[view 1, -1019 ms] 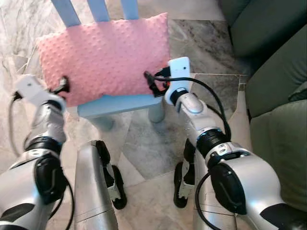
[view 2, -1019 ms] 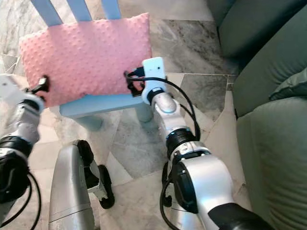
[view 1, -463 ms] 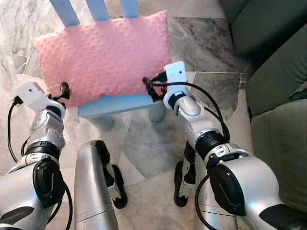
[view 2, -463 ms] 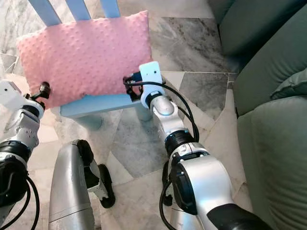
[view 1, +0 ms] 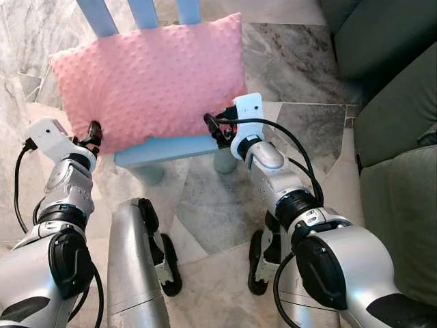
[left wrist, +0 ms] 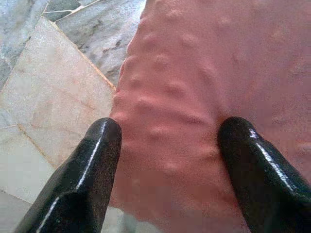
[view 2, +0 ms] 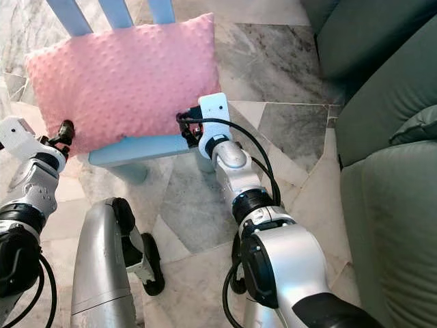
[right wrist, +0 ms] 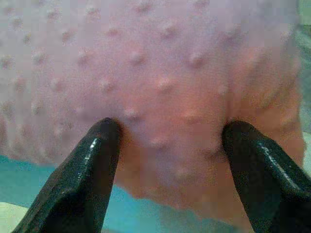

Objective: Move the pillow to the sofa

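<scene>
Both grippers bracket the pillow (view 1: 153,78), fingers spread wide and not yet clenched: left gripper (view 1: 92,131) at its 8 o'clock corner, right gripper (view 1: 213,126) at its 5 o'clock corner, pink fabric bulging between each pair of tips. Largest nearby is the sofa (view 1: 396,123), at 3 o'clock of the robot, well apart from the pillow. Next comes the chair (view 1: 174,149), whose blue seat bears the pillow. Judged step: securing the grasp. Next, both grippers should pinch the corners, lift together, then turn toward 3 o'clock.

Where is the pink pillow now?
The pink pillow lies on the blue chair, between the left claw and right claw; the green sofa stands to the right.
</scene>
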`<state>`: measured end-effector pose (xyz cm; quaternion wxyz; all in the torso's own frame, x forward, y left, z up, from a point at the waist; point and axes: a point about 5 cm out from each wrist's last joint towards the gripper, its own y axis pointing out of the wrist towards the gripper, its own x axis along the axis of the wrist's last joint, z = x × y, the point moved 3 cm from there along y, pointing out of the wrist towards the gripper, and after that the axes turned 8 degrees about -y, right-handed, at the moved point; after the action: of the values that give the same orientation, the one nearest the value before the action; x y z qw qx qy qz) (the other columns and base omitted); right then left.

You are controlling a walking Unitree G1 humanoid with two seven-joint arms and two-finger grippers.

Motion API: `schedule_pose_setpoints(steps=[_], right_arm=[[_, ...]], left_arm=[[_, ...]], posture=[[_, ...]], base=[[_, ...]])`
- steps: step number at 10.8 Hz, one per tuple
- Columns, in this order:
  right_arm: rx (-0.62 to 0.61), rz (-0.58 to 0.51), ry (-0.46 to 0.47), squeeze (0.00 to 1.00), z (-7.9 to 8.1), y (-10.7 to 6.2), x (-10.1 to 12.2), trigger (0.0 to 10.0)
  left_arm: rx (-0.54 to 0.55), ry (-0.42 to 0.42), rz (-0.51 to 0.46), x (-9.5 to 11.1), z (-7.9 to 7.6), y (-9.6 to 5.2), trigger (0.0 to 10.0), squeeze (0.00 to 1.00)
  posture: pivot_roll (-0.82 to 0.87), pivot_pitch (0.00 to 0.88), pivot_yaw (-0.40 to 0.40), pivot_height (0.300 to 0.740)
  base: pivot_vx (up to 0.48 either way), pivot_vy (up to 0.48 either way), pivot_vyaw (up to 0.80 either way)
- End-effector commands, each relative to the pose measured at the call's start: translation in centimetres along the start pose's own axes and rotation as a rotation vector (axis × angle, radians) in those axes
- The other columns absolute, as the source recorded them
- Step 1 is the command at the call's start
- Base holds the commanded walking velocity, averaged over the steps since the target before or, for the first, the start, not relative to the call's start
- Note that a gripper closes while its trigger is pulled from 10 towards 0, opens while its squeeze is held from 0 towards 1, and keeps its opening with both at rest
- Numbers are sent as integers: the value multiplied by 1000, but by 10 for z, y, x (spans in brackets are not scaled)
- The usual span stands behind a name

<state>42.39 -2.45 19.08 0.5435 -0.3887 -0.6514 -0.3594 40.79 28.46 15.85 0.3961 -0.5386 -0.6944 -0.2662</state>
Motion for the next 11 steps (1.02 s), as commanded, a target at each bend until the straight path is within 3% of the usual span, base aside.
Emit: schedule_pose_setpoints(steps=[1,11], right_arm=[[34,54,22,0,12,-5,-20,0],[37,64,9,0,13,-7,-24,0]], left_arm=[[54,23,68,-20,20,-8,0,0],[87,20,68,-24,27,-10,0,0]], posture=[[-42,652,64,506],[-41,661,64,506]], base=[[0,0,0],[0,0,0]])
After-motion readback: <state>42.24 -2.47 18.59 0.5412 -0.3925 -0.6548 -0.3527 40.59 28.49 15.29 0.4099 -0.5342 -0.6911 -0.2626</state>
